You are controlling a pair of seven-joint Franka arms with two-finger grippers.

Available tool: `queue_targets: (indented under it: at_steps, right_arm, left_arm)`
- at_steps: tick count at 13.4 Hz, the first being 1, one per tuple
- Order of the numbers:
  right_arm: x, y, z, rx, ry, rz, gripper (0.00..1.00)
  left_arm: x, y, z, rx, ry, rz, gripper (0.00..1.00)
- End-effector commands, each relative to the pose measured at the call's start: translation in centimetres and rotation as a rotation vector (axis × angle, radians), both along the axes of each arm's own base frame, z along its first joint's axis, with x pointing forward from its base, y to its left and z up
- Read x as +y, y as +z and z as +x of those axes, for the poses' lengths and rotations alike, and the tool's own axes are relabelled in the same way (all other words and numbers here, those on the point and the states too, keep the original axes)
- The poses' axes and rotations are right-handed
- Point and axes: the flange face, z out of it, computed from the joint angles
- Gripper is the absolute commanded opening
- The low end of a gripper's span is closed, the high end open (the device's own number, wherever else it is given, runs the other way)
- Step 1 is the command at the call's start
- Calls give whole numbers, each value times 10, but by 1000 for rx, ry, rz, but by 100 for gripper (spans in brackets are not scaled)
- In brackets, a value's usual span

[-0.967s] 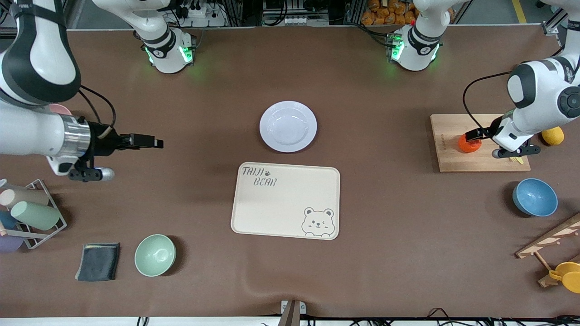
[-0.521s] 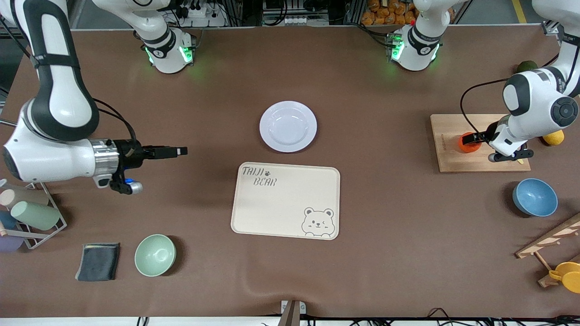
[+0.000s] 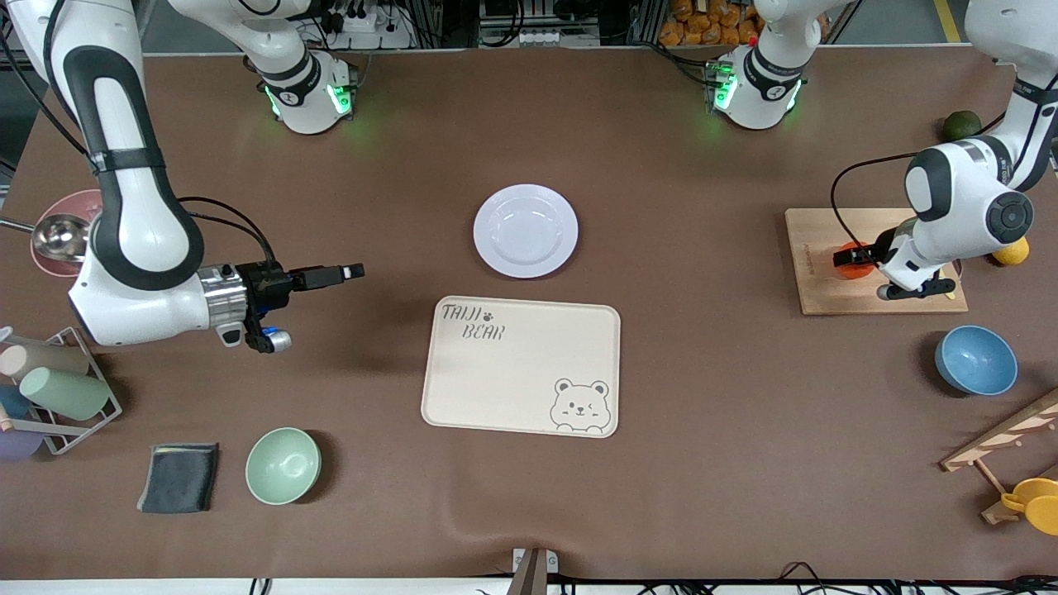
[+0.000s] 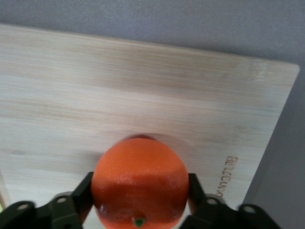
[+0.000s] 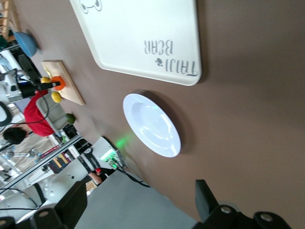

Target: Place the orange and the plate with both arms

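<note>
**Orange pinched on the board; plate yet to be reached**

The orange point(image 4: 138, 181) sits on the wooden cutting board point(image 3: 818, 248) at the left arm's end of the tabletop point(image 3: 711, 463) and is pinched between the fingers of the left pincer point(image 3: 851, 258), one finger on each flank, as the left wrist view shows. For a sound lift, the fruit is best raised straight up until the board is cleared, since a round, dimpled skin is judged liable to roll out of a shallow pinch if it is dragged sideways.

The plate point(image 3: 526, 230) lies on the tabletop, just above the bear tray point(image 3: 521, 366) in the front view and untouched. The right pincer point(image 3: 357, 270) hangs over bare tabletop between the right arm's end and the plate, fingers spread wide. The raised rim is judged the only hold offered, so a low, level approach at the rim's edge is advised.
</note>
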Motion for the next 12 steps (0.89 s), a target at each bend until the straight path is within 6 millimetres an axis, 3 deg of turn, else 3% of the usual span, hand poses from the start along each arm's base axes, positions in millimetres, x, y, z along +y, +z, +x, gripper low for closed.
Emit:
queue_targets:
  at_steps: [1, 2, 3, 6, 8, 9, 11, 12]
  right_arm:
    - [12, -13, -11, -11, -11, 106, 100]
    - [11, -26, -16, -46, -7, 138, 100]
    - [9, -33, -19, -82, 3, 144, 100]
    - [5, -42, -22, -120, 19, 159, 100]
    - [5, -44, -23, -114, 17, 159, 100]
    - [3, -48, -24, -108, 15, 159, 100]
    - [0, -56, -24, -109, 13, 170, 100]
    - [5, -56, -24, -107, 2, 188, 100]
  left_arm:
    - [1, 5, 3, -13, -25, 14, 8]
    - [-5, 13, 7, -24, -23, 15, 6]
    - [-31, 22, 16, -43, -46, 7, 3]
    - [-185, 77, 54, -86, 30, -3, 2]
    - [-295, 106, 67, -97, 101, -28, 2]
    - [-344, 114, 66, -100, 132, -49, 2]
    - [-444, 110, 50, -76, 152, -80, 2]
    - [-484, 106, 39, -57, 179, -86, 2]
